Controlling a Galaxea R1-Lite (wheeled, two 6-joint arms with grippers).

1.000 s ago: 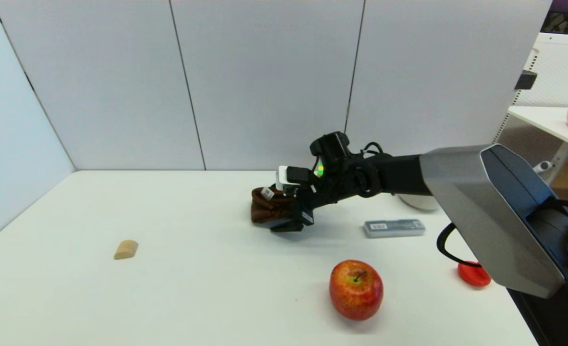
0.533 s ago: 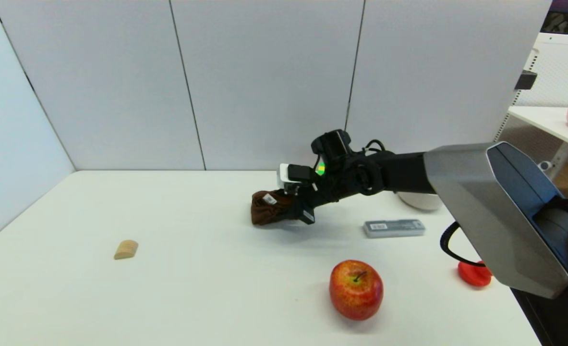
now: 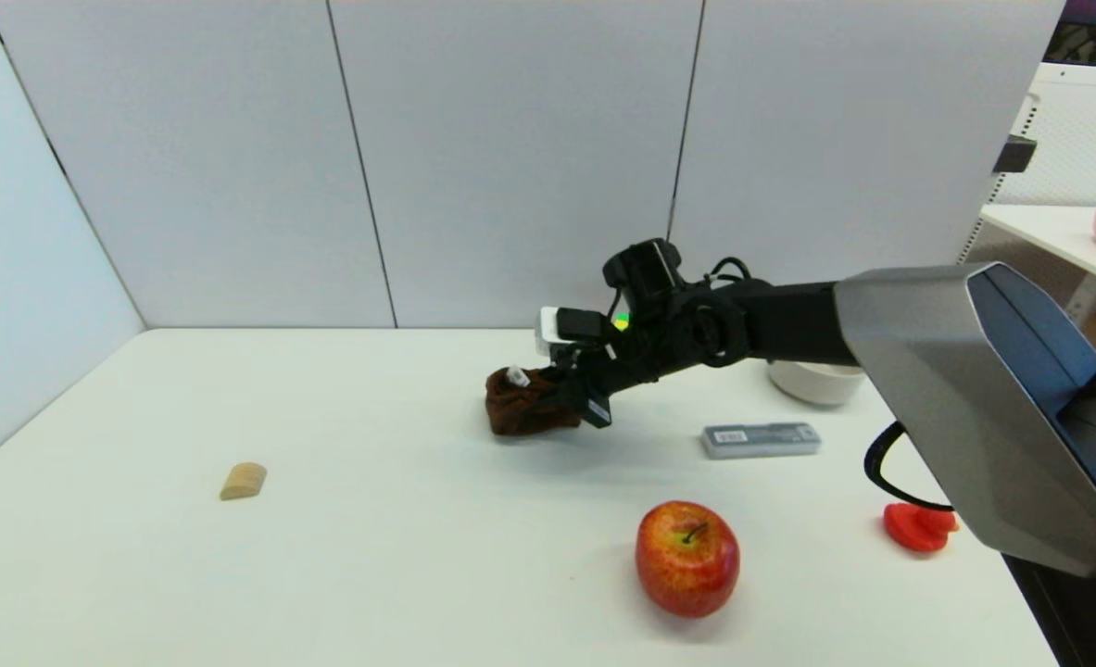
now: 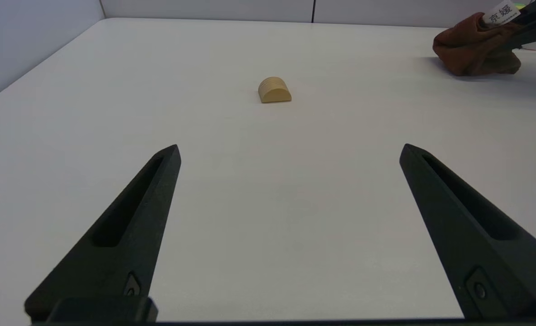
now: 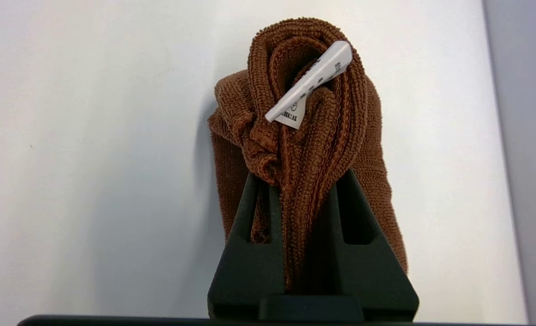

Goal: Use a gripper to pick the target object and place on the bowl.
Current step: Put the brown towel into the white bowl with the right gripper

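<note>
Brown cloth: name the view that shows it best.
The right wrist view: the brown cloth is large in its middle, folds and tag clear, pinched by the right gripper. The head view shows it small and partly hidden; the left wrist view catches it far off.

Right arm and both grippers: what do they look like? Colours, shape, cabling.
Right arm: grey angular shell, black wrist joints, a loose black cable, white block on top, small green light. Right gripper and left gripper: matte black, two pointed tapering fingers with slotted recesses and a small screw near the base.
</note>
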